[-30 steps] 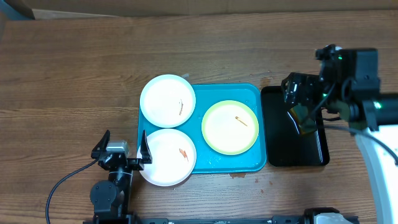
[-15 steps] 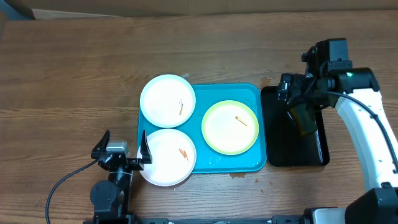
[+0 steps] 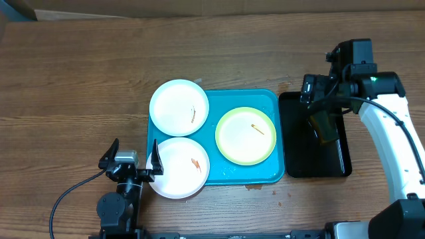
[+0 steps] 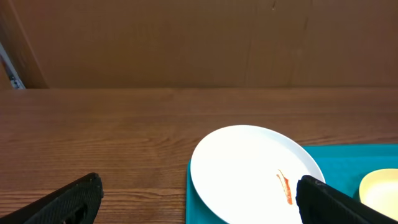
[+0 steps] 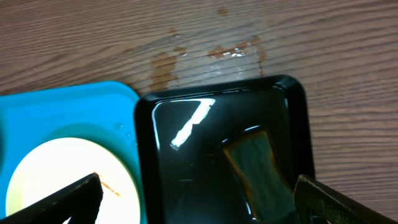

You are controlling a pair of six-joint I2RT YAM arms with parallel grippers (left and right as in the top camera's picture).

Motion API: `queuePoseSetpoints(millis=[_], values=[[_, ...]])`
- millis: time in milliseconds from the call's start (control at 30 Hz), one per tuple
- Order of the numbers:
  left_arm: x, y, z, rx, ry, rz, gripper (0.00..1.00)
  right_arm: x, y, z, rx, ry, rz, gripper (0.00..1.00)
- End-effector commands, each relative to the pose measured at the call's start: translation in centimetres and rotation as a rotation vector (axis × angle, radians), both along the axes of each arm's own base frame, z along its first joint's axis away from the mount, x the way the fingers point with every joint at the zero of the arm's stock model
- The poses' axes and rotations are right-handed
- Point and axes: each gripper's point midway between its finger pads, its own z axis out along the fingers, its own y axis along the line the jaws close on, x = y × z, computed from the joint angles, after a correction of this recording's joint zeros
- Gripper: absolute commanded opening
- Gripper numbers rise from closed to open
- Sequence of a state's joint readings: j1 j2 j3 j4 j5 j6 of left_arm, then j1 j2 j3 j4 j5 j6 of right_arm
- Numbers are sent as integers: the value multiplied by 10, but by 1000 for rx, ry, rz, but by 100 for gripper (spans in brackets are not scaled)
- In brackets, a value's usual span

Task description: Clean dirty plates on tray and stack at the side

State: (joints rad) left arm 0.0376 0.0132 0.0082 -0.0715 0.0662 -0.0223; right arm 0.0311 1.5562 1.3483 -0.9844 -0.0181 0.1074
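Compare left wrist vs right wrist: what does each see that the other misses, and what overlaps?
Left wrist only: a round white plate with an orange food speck and a brown cardboard wall behind the table.
Right wrist only: the narrow glossy black tray, a greenish-brown rectangular pad lying in it, likely a sponge, and a wet smear on the wood.
Both: the turquoise rectangular plastic tray, the yellow-green-rimmed round plate and the wooden table.

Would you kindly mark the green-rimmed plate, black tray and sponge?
green-rimmed plate (image 3: 242, 139): overhead view, its pale centre.
black tray (image 3: 299, 156): overhead view, its bare floor.
sponge (image 5: 258, 174): right wrist view, its top face.
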Motion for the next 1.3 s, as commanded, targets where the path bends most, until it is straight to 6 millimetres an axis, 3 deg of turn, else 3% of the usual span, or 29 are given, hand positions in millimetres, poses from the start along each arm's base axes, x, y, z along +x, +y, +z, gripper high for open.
queuePoseSetpoints(millis=[0,300,733,1067,1133,1267], values=[[0,0,-2,16,4,0,100,8,-17,5,-17,-20,-43,100],[0,0,-2,16,5,0,100,2,-48,-3,-5,4,-149,100],[0,0,-2,16,4,0,100,-3,-48,-5,-5,23,-151,100],[0,0,1,23,-6,3,100,-21,-46,-13,-3,103,-150,100],[1,-3,14,29,-63,-18,100,-21,-44,-13,7,105,-145,100],[-6,-34,39,-42,-117,-194,100,-22,-42,-13,21,109,-140,100]])
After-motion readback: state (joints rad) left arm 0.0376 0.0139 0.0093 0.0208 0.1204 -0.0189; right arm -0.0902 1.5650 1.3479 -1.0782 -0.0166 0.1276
